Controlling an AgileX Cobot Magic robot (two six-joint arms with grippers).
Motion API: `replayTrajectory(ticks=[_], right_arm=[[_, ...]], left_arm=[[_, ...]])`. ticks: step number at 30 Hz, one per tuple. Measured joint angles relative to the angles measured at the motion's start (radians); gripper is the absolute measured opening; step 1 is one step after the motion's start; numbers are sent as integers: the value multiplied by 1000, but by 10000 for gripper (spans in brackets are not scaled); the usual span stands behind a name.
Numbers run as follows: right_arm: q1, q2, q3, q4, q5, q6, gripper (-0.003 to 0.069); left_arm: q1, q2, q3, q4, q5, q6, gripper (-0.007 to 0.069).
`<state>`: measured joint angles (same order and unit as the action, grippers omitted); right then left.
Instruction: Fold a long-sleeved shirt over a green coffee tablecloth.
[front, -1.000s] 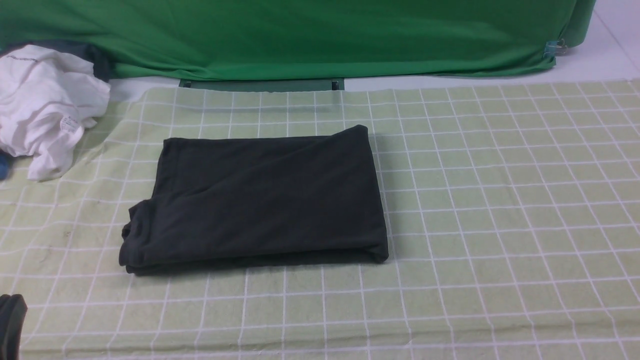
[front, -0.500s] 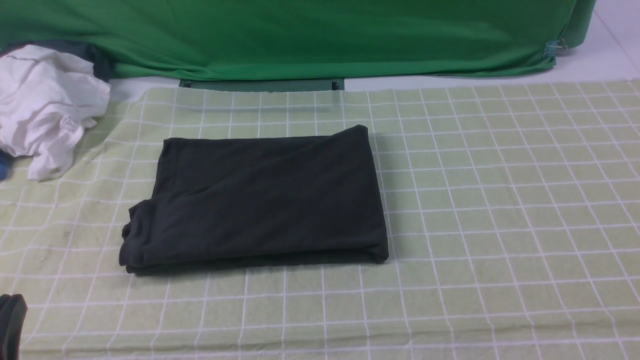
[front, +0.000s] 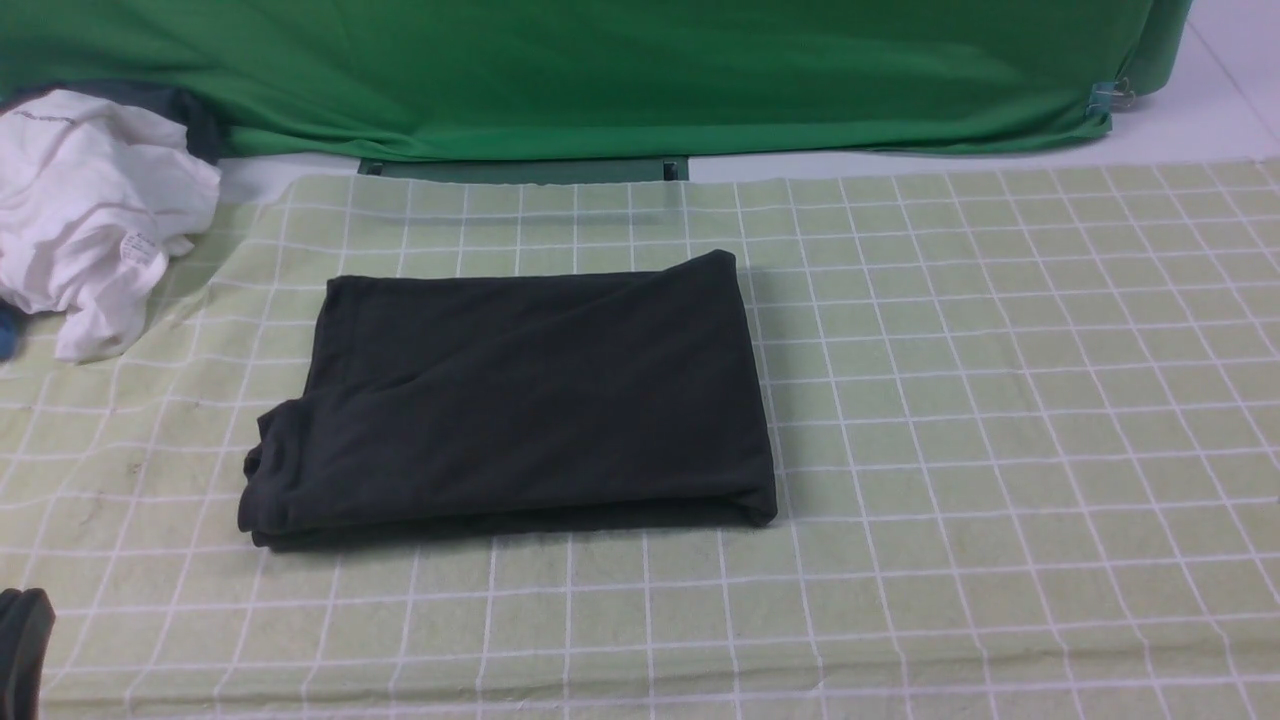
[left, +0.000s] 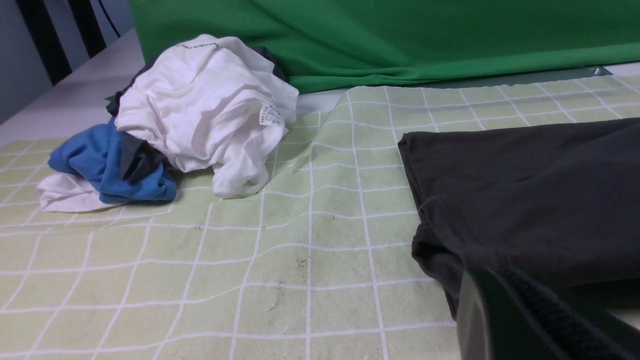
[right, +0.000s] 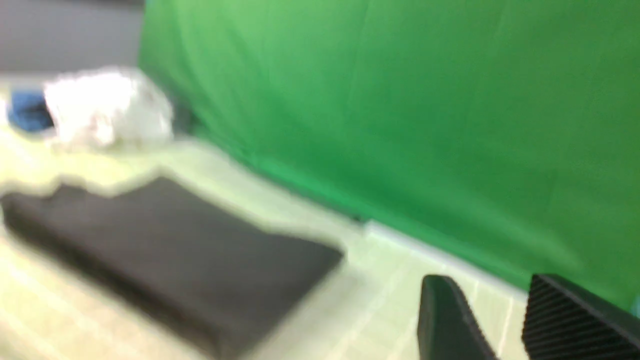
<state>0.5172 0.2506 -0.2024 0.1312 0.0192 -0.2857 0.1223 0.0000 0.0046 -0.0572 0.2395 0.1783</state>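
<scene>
Left tool (left: 492, 274) stands narrow, its fingers shut together with nothing between them, at the counter's near left corner. It is apart from the long-sleeved shirt (front: 540, 400), which lies farther toward the far edge and to the right of it. Right tool (right: 485, 280) stands part open, a gap showing between its two ribbed fingers, and it holds nothing. The shirt is well apart from it too; the front view does not take this tool in.

Black and already folded into a broad, low bundle, the shirt rests on the green coffee tablecloth (front: 1000, 400), left of the counter's middle. Its left end is bunched and rumpled near the counter's left edge, while the right end is smoother. One layer slants across the top, leaving a flatter part showing toward the far left corner of the bundle.

A crumpled white garment (front: 100, 200) sits by the counter's far left corner, with a blue cloth (left: 105, 165) beside it. Green fabric (front: 600, 80) hangs beyond the far edge.
</scene>
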Motion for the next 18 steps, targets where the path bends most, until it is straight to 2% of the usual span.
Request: replayTrajectory(ticks=[8,15,16,18], right_arm=[[-99,-14,205,0,-117,55,237],[-281,-96,206,0,58,65,237],[-347,-127,206,0,121,66,237],[-409,-160,208,0,159,67,237]], left_arm=[[0,0,0,0,0,0,13],[0,0,0,0,0,0,13],[0,0,0,0,0,0,13],[0,0,0,0,0,0,13]])
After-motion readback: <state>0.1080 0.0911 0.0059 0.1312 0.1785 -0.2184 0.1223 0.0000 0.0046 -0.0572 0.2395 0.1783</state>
